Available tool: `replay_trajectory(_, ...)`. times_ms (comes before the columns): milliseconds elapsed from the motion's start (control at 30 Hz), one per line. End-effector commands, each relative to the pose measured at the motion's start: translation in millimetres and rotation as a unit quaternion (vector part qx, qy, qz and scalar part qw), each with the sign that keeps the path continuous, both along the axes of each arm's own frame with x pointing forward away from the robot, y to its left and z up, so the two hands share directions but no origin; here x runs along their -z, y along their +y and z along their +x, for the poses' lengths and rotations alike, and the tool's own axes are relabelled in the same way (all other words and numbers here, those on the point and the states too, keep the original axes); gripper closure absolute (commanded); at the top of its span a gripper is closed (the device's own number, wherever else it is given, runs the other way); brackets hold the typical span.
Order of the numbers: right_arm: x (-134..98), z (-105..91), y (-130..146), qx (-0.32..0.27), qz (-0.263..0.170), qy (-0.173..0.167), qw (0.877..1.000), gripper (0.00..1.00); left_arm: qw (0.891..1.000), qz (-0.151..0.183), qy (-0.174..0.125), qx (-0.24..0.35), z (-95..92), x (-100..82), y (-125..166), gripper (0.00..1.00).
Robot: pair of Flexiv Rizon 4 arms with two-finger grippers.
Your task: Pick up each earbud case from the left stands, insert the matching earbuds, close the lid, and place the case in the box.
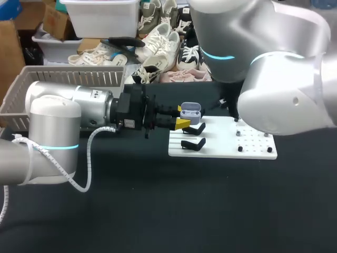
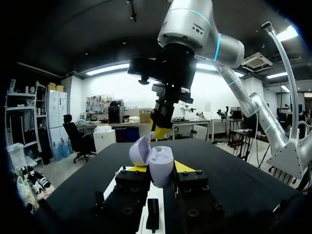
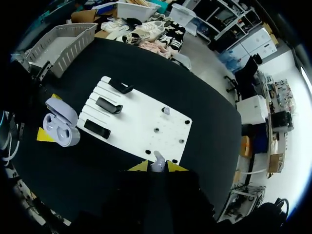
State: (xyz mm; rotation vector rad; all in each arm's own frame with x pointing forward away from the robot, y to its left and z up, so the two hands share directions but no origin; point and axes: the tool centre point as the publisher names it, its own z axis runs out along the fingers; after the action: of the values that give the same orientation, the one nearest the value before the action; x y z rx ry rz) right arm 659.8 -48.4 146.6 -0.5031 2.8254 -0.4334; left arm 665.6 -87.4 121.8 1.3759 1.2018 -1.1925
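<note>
- L gripper (image 1: 181,116) was clamped on the open lavender earbud case (image 1: 190,111), lid up, held just above the white board (image 1: 231,143).
- R gripper (image 3: 157,167) looked pinched on a small earbud (image 3: 157,160) over the board's edge, well apart from the case.
- Case sockets looked empty, so prob. no bud was in yet.
- 3 black stands (image 3: 108,105) stood bare.
- Still to do: seat buds, shut lid, drop case in box (image 1: 68,79) at the table's far left. Box contents couldn't be seen.

The left arm (image 1: 58,113) enters level from the frame's left, jaws clamped on an open earbud case (image 1: 189,110) at centre. The right arm (image 1: 284,89) fills the upper right, jaws pinching a small earbud (image 3: 157,165).
</note>
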Motion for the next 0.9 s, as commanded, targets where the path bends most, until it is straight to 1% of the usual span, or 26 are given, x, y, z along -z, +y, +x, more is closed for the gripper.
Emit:
replay_trajectory(33, -27, -15.6, 19, -0.013, 0.004, 0.004, 1.0, 1.0, 1.0, 0.0, -0.001, -0.003, -1.3, 0.3, -1, 1.0)
replay_trajectory(133, -38, -22.5, 36, -0.032, 0.01, 0.005, 0.999, 1.0, 1.0, 0.0, -0.001, -0.003, -1.3, 0.3, -1, 1.0)
replay_trajectory(167, -42, -24.4, 42, -0.04, 0.021, 0.005, 0.999, 1.0, 1.0, 0.0, -0.001, -0.003, -1.3, 0.3, -1, 1.0)
replay_trajectory(200, -46, -26.8, 51, -0.048, 0.023, 0.006, 0.999, 1.0, 1.0, 0.0, -0.001, -0.003, -1.3, 0.3, -1, 1.0)
replay_trajectory(267, -49, -28.8, 61, -0.056, 0.032, 0.013, 0.998, 1.0, 1.0, 0.0, -0.001, -0.003, -1.3, 0.3, -1, 1.0)
replay_trajectory(333, -49, -29.2, 68, -0.058, 0.029, 0.016, 0.998, 1.0, 1.0, 0.0, -0.001, -0.003, -1.3, 0.3, -1, 1.0)
replay_trajectory(400, -50, -30.9, 74, -0.063, 0.037, 0.024, 0.997, 1.0, 1.0, 0.0, -0.001, -0.003, -1.3, 0.3, -1, 1.0)
replay_trajectory(500, -56, -35.5, 84, -0.078, 0.04, 0.013, 0.996, 1.0, 1.0, 0.0, -0.001, -0.003, -1.3, 0.3, -1, 1.0)
replay_trajectory(900, -56, -35.5, 84, -0.078, 0.04, 0.013, 0.996, 1.0, 1.0, 0.0, -0.001, -0.003, -1.3, 0.3, -1, 1.0)
